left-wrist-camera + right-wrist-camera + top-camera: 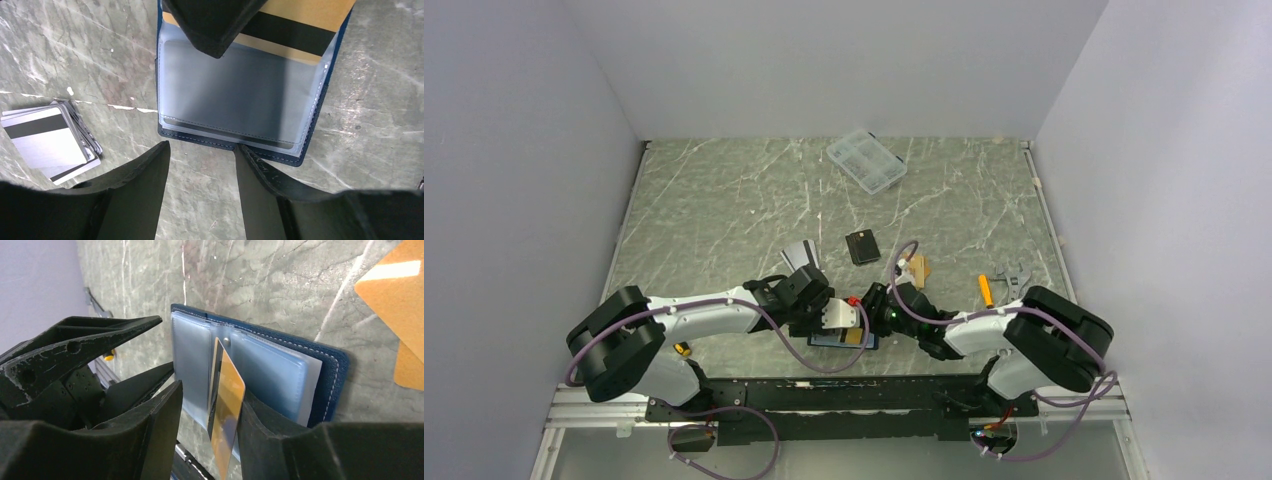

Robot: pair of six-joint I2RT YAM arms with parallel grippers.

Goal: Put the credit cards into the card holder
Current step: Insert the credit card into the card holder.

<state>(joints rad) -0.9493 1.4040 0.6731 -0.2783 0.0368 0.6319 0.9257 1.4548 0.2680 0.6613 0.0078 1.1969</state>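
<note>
Lying open on the table (724,200) near its front edge, the card holder (240,90) sits between the two arms, clear sleeves up. The stack of credit cards (47,142) lies beside it, nearer the left arm. An orange-gold card (227,405) stands on edge at the holder's middle, long axis running along the right fingers (150,415). These are parted, one touching the card, the other clear of it. The left fingers (145,185) are spread and empty, tips just short of the holder's edge.
</note>
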